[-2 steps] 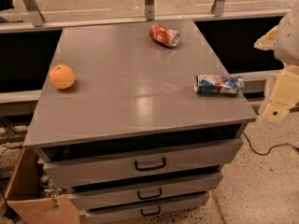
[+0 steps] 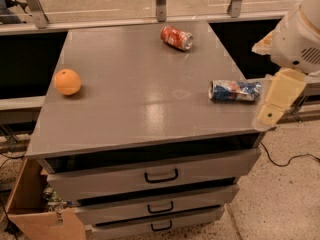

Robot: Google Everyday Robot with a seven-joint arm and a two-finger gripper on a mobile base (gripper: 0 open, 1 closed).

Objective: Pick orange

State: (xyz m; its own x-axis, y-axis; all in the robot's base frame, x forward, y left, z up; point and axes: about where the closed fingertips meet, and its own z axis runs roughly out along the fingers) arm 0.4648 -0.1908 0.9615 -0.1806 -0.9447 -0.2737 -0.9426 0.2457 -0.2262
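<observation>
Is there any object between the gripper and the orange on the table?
Partly. The gripper hangs at the right edge of the table; the orange sits far left. A crushed blue can lies just beside the gripper, close to the straight line across. The red can is farther back, off that line.

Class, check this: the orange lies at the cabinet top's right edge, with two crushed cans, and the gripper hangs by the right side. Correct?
No: the camera view shows the orange at the left edge of the cabinet top. The red can, blue can and gripper by the right side are right.
</observation>
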